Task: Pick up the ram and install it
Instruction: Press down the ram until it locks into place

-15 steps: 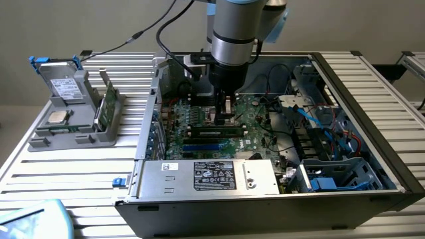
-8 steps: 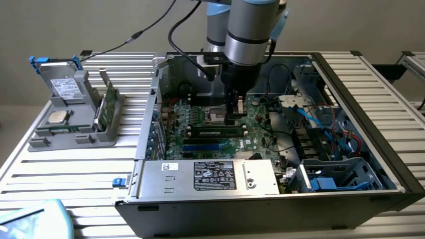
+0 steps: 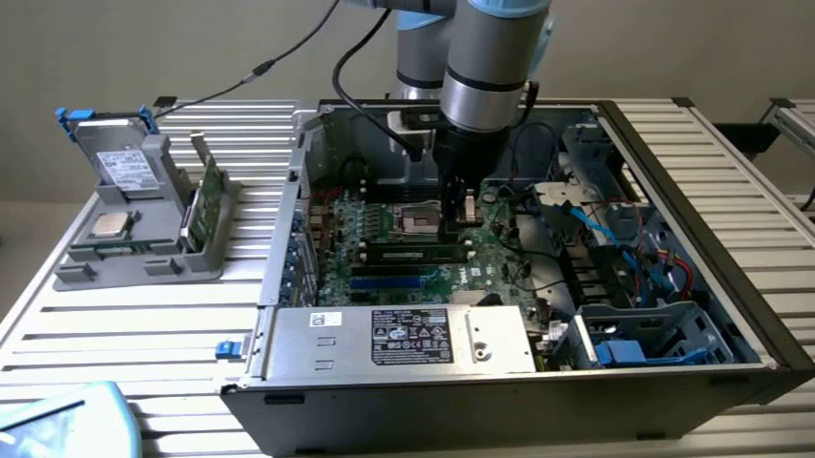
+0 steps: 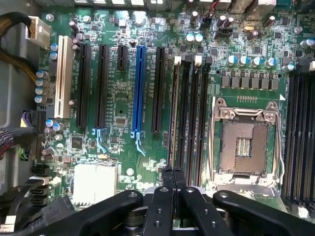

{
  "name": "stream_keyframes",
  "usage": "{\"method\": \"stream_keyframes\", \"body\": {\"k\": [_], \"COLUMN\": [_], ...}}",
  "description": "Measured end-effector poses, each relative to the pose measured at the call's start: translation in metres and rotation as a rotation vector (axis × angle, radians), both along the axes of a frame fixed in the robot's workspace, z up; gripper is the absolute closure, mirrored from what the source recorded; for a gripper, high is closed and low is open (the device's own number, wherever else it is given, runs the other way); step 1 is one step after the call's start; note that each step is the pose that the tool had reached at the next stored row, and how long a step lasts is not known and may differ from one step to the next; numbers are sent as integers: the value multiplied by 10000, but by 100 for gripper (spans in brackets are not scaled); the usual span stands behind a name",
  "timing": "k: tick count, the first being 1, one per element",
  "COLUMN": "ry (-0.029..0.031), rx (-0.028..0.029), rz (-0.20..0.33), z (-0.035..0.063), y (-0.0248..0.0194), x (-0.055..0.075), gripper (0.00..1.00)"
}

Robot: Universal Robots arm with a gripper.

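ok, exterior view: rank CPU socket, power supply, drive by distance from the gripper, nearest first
1. CPU socket: on the board, right beside the gripper, toward the exterior view's left.
2. Power supply: along the case's near edge.
3. Drive: in the holder outside the case, far toward the exterior view's left.

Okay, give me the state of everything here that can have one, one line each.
ram, standing on edge in a slot beside the socket
gripper, shut, fingertips together over the ram's end
processor socket, empty
computer case, open, motherboard exposed
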State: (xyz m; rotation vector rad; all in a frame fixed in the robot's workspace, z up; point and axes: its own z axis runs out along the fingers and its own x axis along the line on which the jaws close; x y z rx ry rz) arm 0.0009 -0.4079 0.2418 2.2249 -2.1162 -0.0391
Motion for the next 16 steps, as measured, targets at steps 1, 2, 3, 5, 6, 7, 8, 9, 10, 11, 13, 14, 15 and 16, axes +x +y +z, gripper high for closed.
{"method": "stream_keyframes", "body": {"k": [1, 2, 3, 5, 6, 7, 8, 9, 10, 11, 13, 14, 15, 16], "ry": [0, 0, 1, 4, 3, 2, 3, 3, 3, 3, 3, 3, 4, 4], "rx": [0, 0, -2, -16, -17, -15, -16, -17, -17, -16, -17, -18, -19, -21], "rz": [-8, -12, -12, -13, -13, -12, -14, -17, -22, -29, -41, -47, -48, -49], "z": [-9, -14, -14, -15, -19, -27, -36, -43, -50, -56, -65, -69, -71, -71], "y": [0, 0, 0, -1, -1, -1, -1, -1, -1, -1, 0, 0, 0, 0], "x": [0, 0, 0, 0, 0, 0, -4, -9, -16, -24, -33, -36, -36, -36], "gripper": [89, 89, 89, 89, 89, 89, 89, 89, 89, 89, 89, 89, 89, 89]}}
